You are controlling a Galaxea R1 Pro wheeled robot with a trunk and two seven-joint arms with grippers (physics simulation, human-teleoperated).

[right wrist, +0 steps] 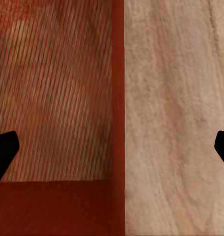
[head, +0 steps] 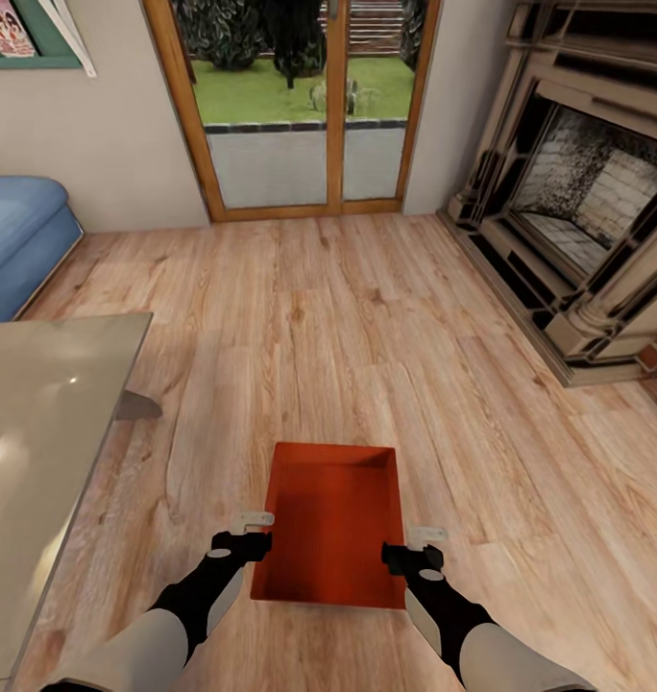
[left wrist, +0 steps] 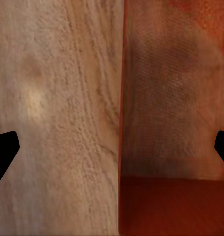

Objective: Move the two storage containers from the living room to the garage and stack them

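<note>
Spanning living room (head: 108,144): wood-plank floor (head: 367,317)

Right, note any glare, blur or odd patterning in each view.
Head view: a glare spot on the pale tabletop, straight edges bowing toward the corners. Left wrist view: soft, blurred floor. Right wrist view: striped moiré across the container bottom.

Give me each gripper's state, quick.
Left gripper: open, straddling the storage container's left wall.
Right gripper: open, straddling its right wall.
</note>
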